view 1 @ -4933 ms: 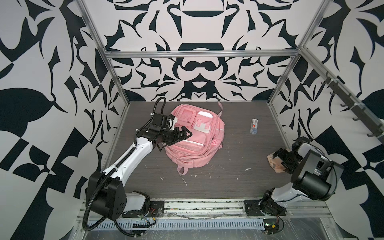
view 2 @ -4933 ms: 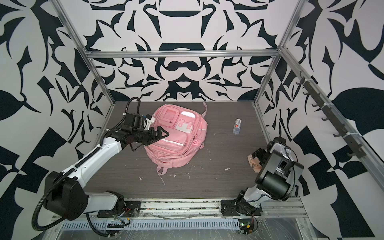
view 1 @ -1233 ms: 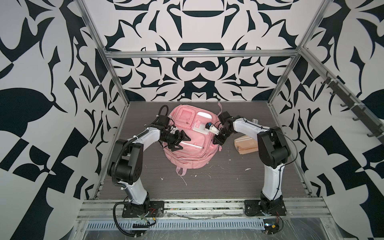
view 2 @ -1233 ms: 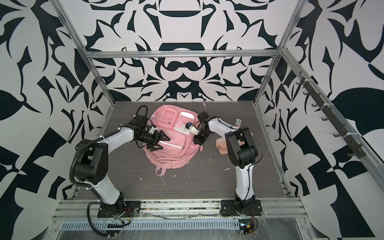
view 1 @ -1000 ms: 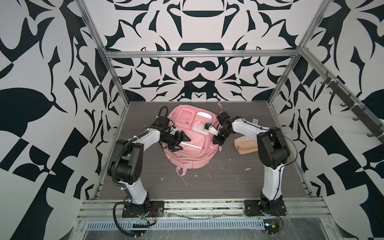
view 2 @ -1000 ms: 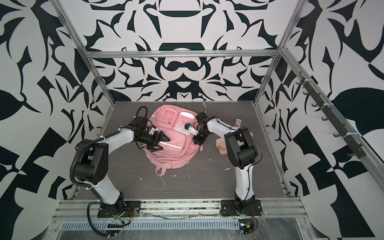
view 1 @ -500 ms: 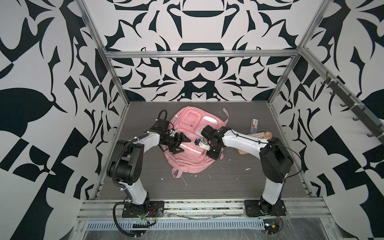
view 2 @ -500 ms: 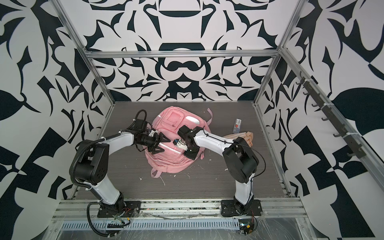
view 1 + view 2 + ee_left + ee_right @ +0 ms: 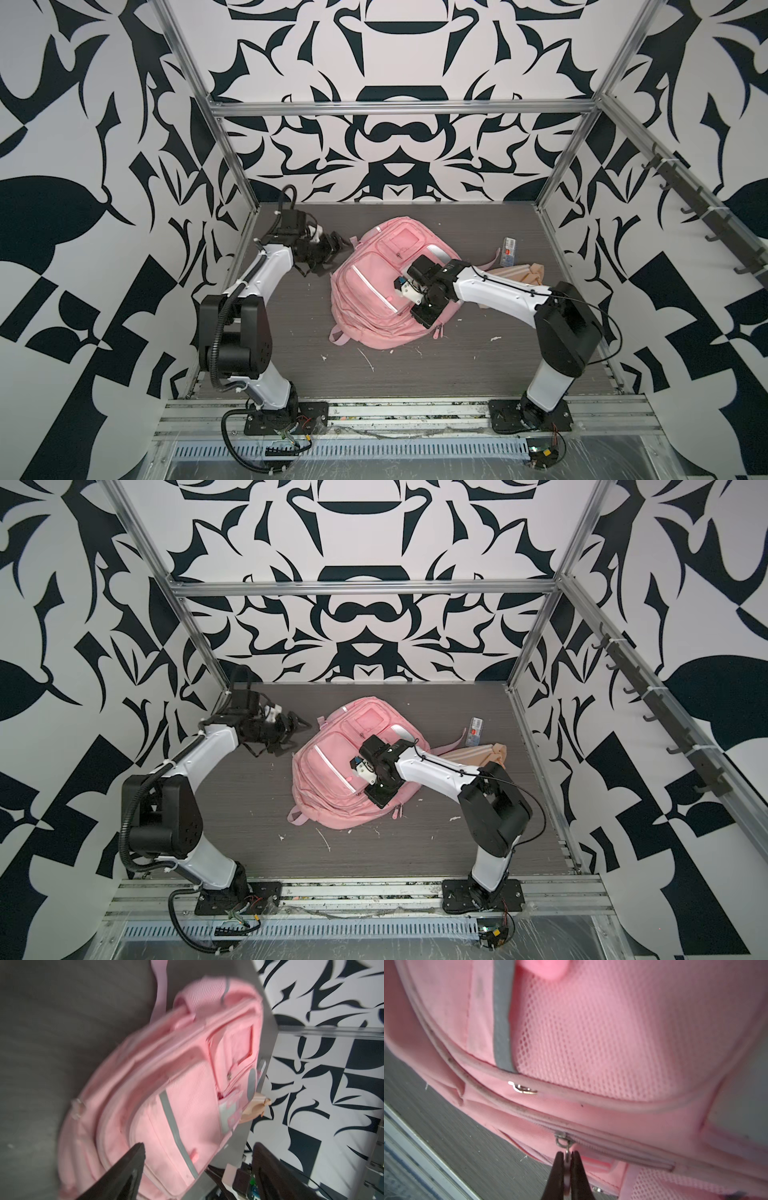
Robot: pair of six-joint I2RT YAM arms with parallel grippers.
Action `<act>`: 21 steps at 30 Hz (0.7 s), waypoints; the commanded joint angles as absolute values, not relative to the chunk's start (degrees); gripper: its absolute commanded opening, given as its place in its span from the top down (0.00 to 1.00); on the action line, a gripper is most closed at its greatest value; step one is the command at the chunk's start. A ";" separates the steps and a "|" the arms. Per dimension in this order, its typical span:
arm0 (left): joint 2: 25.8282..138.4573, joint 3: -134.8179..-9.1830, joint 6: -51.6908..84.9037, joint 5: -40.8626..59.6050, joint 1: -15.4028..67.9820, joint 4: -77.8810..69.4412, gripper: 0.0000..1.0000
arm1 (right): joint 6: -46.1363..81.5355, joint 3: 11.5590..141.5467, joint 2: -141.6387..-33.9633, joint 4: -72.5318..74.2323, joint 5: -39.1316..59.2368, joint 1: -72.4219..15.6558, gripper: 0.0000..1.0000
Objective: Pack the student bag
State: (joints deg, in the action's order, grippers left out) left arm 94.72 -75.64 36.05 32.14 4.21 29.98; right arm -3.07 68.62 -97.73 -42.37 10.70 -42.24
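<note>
Large soft pink fabric backpack (image 9: 361, 299) lies front-up mid dark grey tabletop (image 9: 457, 365); zip pockets and silver reflective strips show. Right gripper (image 9: 566, 1156) is pinched tight on its metal zip pull (image 9: 567, 1151). Left gripper (image 9: 332, 254) is wide open, empty, just beside it.

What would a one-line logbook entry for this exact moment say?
bag: large soft pink fabric backpack lying on dark tabletop | left gripper: open, clear of it | right gripper: shut on its small metal zip pull
</note>
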 commanded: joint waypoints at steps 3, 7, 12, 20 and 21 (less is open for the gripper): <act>109.82 -92.18 22.31 32.66 7.02 37.55 0.07 | 3.32 65.13 -92.16 -39.68 13.35 -40.87 1.00; 123.31 -110.18 17.31 24.97 10.66 44.90 0.00 | 5.53 65.36 -93.47 -40.62 12.35 -39.32 1.00; 136.03 -124.42 16.70 24.20 13.83 49.43 0.00 | 7.23 66.80 -94.24 -40.98 12.95 -37.61 1.00; 138.30 -121.86 13.87 26.78 18.34 50.87 0.36 | 8.69 66.22 -93.71 -40.22 11.01 -37.53 1.00; 137.77 -120.27 13.87 26.64 18.58 50.65 0.43 | 8.79 65.88 -93.54 -39.96 10.83 -37.46 1.00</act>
